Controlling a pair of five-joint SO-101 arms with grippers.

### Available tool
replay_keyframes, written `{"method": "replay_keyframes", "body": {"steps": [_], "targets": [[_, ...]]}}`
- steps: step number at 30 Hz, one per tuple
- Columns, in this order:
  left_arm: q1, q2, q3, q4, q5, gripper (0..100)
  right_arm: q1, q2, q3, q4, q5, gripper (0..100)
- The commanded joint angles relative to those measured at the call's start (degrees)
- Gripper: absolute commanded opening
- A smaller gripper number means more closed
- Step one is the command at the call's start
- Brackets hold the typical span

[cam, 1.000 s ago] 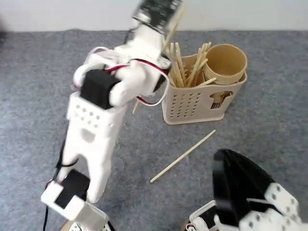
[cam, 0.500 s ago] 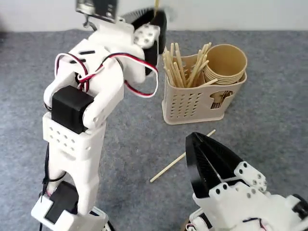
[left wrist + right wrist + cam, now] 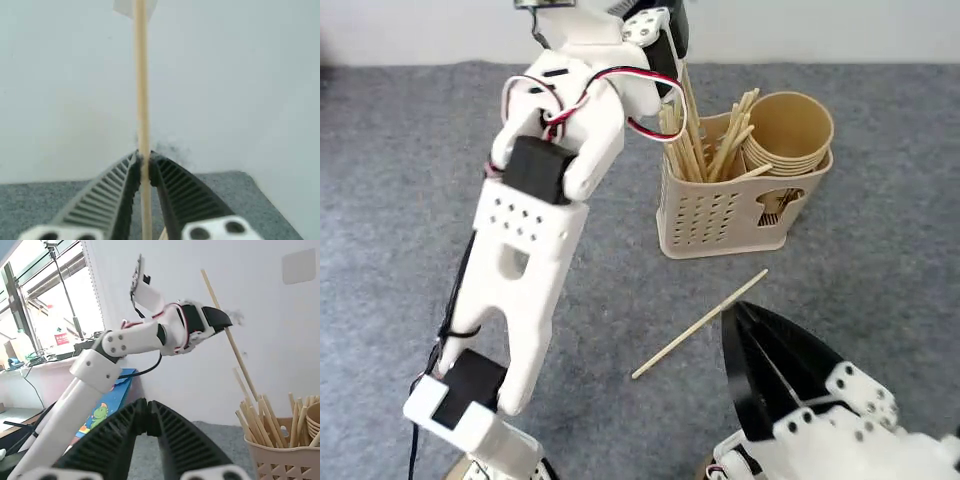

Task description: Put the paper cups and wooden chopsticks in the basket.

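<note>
My left gripper [image 3: 670, 38] is high at the back, shut on a wooden chopstick [image 3: 688, 95] whose lower end hangs over the beige basket [image 3: 720, 215]. In the left wrist view the fingers [image 3: 125, 180] pinch that chopstick [image 3: 141, 75] upright. The basket holds several chopsticks [image 3: 725, 135] and stacked paper cups [image 3: 790, 135]. One loose chopstick [image 3: 700, 325] lies on the grey carpet in front of the basket. My right gripper [image 3: 732, 318] is shut and empty, with its tip high above the table. The right wrist view shows my right gripper [image 3: 146, 419], the left gripper [image 3: 216, 320] and the basket [image 3: 285, 460].
The grey carpet [image 3: 410, 180] covers the table and ends at a white wall at the back. The left arm's white body [image 3: 530, 250] stretches from the front left up to the back, left of the basket.
The left arm swung left, then back right, bringing the held chopstick over the basket. The right gripper came down a little and shifted toward the loose chopstick.
</note>
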Motion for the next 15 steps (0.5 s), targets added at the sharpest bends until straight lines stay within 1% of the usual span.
{"method": "replay_keyframes", "body": {"steps": [1,4,7,9,10,15], "targets": [[-0.9,0.1,5.8,-7.9,0.9,1,0.0,0.1,-2.4,0.9,1.8,0.9],[-0.9,-0.3,13.4,-12.2,0.5,1,2.6,0.1,-2.4,0.9,3.3,0.9],[-1.1,-1.0,18.2,-14.3,-1.1,1,8.8,0.1,-2.4,0.9,3.4,0.9],[-0.7,-1.9,19.6,-13.2,-3.8,2,13.0,0.1,-2.4,0.9,3.4,0.9],[-0.6,-2.7,20.1,-11.8,-4.0,3,14.9,0.1,-2.3,0.9,3.4,0.9],[0.4,-8.5,20.3,-3.3,-4.0,17,21.2,0.1,-2.5,0.2,3.2,0.9]]}}
